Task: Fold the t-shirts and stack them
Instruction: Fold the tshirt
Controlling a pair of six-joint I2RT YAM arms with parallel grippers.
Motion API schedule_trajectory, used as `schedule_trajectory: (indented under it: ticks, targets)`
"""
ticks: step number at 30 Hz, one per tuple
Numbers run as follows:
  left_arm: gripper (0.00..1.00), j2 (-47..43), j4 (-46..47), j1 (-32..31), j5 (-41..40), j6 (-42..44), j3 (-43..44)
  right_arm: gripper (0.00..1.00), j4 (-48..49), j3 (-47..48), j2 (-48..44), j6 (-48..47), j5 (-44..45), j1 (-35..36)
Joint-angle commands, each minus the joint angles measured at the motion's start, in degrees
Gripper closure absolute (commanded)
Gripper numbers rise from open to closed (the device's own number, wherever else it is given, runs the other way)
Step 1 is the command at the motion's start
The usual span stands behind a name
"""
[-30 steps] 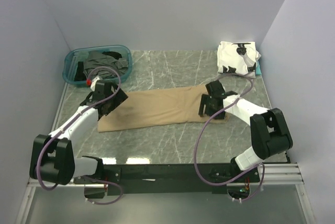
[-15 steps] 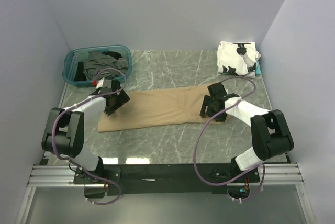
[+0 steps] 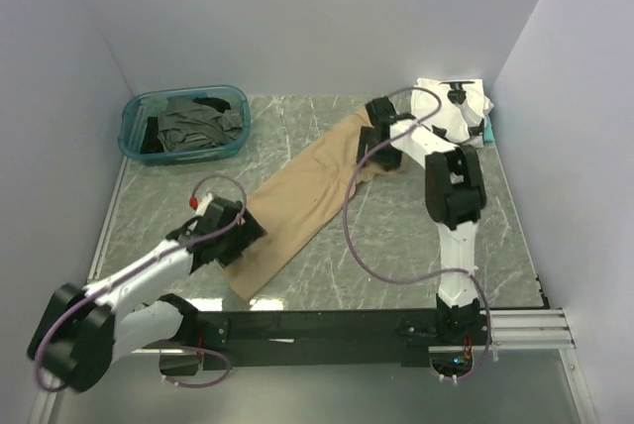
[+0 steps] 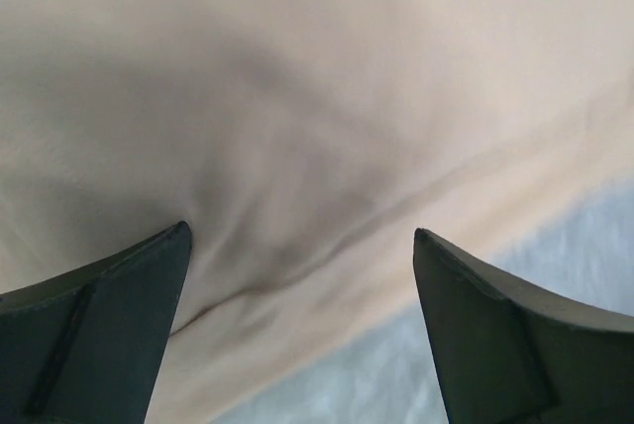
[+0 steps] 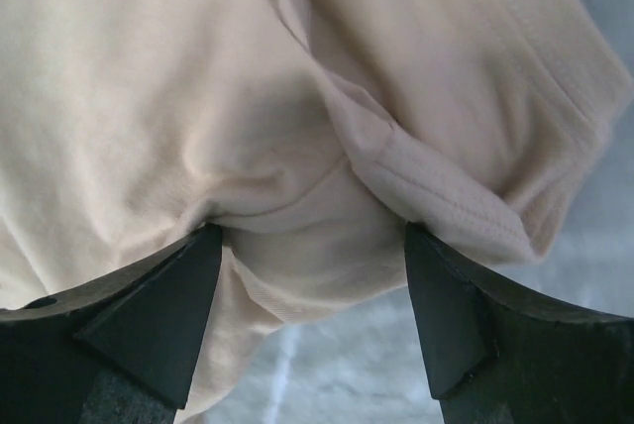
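Note:
The tan t-shirt [image 3: 307, 191] lies as a long diagonal strip from the near left to the far right of the table. My left gripper [image 3: 238, 236] is at its near-left end. In the left wrist view the gripper [image 4: 300, 236] is open, its fingers wide apart over the tan cloth [image 4: 297, 97] at its edge. My right gripper [image 3: 379, 147] is at the far-right end. In the right wrist view it [image 5: 312, 231] is open, astride a bunched fold and hem of the tan cloth [image 5: 149, 97]. A folded white t-shirt with black patches [image 3: 446, 112] lies at the far right.
A teal plastic bin [image 3: 238, 97] at the far left holds dark grey and black t-shirts [image 3: 193, 122]. A teal edge [image 3: 488, 130] shows beside the white shirt. Walls close in the table on the left, back and right.
The tan shirt has swung from lying across the table to a diagonal. My left gripper moved toward the near edge, my right gripper moved to the back, toward the white shirt.

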Motion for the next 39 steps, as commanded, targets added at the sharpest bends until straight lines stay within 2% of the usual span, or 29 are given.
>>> schedule_trajectory:
  ticks: [1,2,5,7,9,12,15,20,23,30,33,35,39]
  targets:
    - [0.0,-8.3,-3.9,-8.0,4.7,-13.9,-5.4,0.2,-7.6,16.1,9.1,-3.8,-1.5,1.8]
    - [0.01,-11.8,-3.8,-9.7,5.4,-18.4,-6.2,0.2,-8.7,19.8,11.1,-4.2,-1.9,2.1]
    - [0.01,-16.0,-0.2,-16.3,3.4,-23.7,-9.0,0.2,-12.2,33.5,19.2,-6.3,-5.3,3.2]
    - [0.0,-15.5,2.0,-20.0,2.1,-24.5,-9.1,0.2,-13.5,43.4,25.0,-8.8,-9.2,3.4]
    - [0.0,-12.0,4.3,-23.5,0.6,-25.1,-8.3,0.2,-14.0,49.1,27.4,-10.0,-10.5,3.6]
    - [0.01,-3.3,7.8,-29.0,-0.1,-25.1,-6.2,0.17,-8.1,45.1,26.8,-12.2,-13.6,3.6]
    - [0.01,6.7,6.6,-34.1,-2.1,-24.0,0.2,0.14,-2.9,42.0,24.4,-14.2,-12.9,3.6]
    - [0.01,17.3,2.1,-42.9,-5.6,-20.0,13.0,0.1,-3.1,47.9,27.5,-16.5,-9.5,3.5]
    - [0.01,19.2,2.5,-45.4,-5.9,-17.4,16.4,0.07,-0.4,49.3,28.2,-16.5,-7.5,3.2]
    - [0.01,21.5,8.4,-47.0,-1.5,-13.8,16.9,0.0,9.3,46.9,25.4,-19.0,-6.5,2.7]
    - [0.01,23.0,4.1,-47.1,-2.4,-13.1,19.4,0.0,11.1,47.8,24.5,-19.5,-6.8,2.7]
    - [0.01,21.7,1.8,-47.1,-4.5,-13.1,20.2,0.0,10.5,47.6,23.0,-20.5,-9.8,2.9]
    - [0.01,16.1,-4.5,-47.0,-11.8,-14.3,20.6,0.0,9.9,42.6,15.0,-23.3,-10.1,3.2]
